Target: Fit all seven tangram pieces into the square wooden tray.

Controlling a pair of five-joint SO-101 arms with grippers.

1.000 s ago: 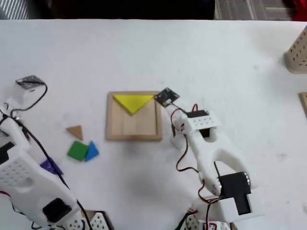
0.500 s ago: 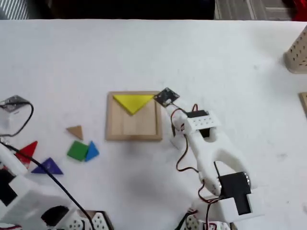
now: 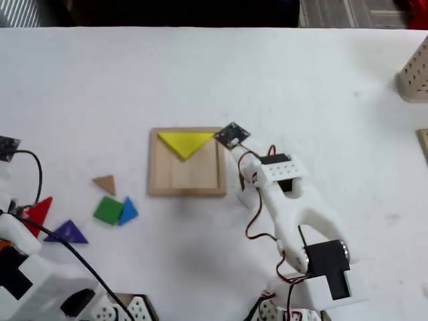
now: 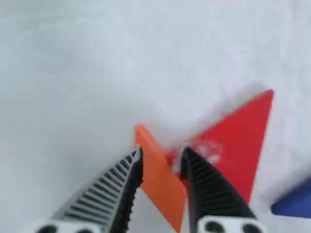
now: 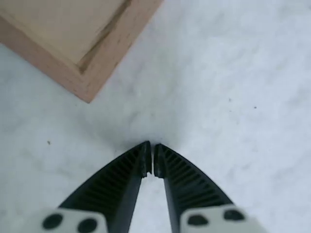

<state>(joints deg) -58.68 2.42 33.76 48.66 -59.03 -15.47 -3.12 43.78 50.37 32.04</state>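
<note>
Left gripper (image 4: pixel 162 154), now back by table (image 3: pixel 301 80) edge, clamped on orange piece (image 4: pixel 163 187); right gripper (image 5: pixel 151 158) closed beside tray (image 5: pixel 114 46).

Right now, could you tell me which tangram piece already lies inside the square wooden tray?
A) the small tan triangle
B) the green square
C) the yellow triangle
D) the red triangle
C, since the yellow triangle sits inside the wooden tray, with its long edge against the tray's far rim.
</note>
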